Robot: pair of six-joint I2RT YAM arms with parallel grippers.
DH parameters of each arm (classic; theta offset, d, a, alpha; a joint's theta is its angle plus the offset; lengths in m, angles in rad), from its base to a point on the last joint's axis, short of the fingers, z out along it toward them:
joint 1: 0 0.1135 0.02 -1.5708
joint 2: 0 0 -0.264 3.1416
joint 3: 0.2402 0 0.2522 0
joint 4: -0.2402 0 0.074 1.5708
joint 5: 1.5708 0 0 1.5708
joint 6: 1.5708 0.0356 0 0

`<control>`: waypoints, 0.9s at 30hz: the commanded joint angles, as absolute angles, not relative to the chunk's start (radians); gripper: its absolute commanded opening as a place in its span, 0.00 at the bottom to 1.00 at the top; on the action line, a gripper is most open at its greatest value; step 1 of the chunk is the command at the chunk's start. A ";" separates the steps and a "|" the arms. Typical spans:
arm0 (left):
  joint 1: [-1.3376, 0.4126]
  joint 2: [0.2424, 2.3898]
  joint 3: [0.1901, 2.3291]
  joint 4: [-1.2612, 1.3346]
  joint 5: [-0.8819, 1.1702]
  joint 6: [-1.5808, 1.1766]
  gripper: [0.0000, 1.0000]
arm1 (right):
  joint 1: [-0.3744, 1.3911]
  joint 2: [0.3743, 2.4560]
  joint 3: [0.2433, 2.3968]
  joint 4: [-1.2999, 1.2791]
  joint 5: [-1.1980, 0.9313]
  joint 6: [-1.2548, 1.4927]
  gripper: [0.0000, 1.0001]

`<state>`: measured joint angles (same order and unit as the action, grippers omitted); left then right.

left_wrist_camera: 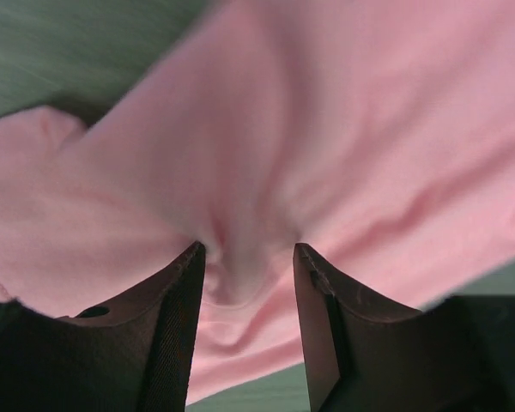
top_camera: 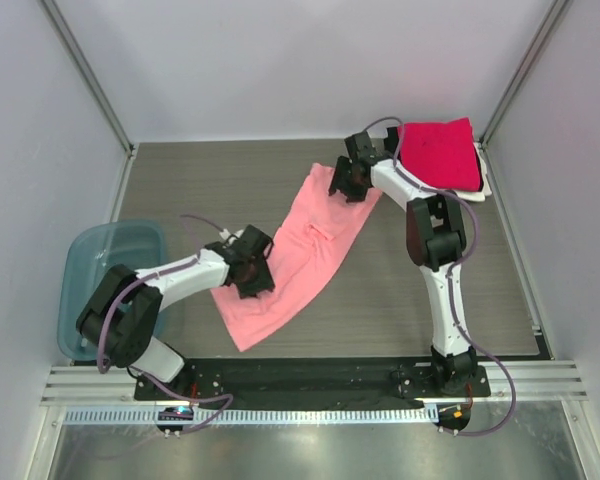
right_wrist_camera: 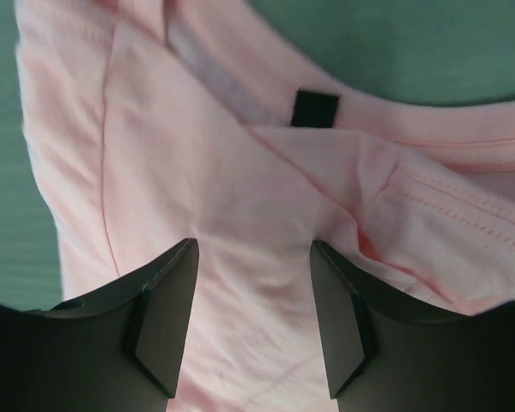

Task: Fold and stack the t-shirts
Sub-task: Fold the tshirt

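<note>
Salmon-pink t-shirt [top_camera: 300,250]: my left tool [top_camera: 254,280] straddles a pucker at its 8 o'clock edge, my right tool [top_camera: 348,182] the cloth just below the collar at 1 o'clock. Jaws half apart on both; the right grips nothing, but I cannot tell whether the left does.

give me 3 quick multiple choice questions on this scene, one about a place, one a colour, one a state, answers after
1. Where is the blue plastic bin?
A) far right corner
B) at the left edge of the table, beside the left arm
C) middle of the table

2. What colour is the t-shirt that lies between the left gripper and the right gripper?
A) green
B) salmon-pink
C) black

3. What state is the magenta-red t-shirt in?
A) folded flat
B) hanging from a gripper
C) crumpled in the bin

Answers:
1 B: the bin sits at the left, next to that arm.
2 B: both wrist views show pink cloth.
3 A: it lies as a neat rectangle in the far right corner.
</note>
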<state>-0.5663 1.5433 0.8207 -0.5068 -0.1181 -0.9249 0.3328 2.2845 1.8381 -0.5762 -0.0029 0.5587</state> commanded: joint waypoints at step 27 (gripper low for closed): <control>-1.135 1.229 0.953 -0.842 -0.228 -1.318 0.54 | 0.345 2.516 2.488 -0.471 -0.345 0.520 0.85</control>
<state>-1.1320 1.2648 0.9379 -0.7841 -0.1307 -1.3270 0.3332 2.7007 2.4943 -0.4728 -0.3164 0.5453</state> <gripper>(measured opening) 0.537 0.821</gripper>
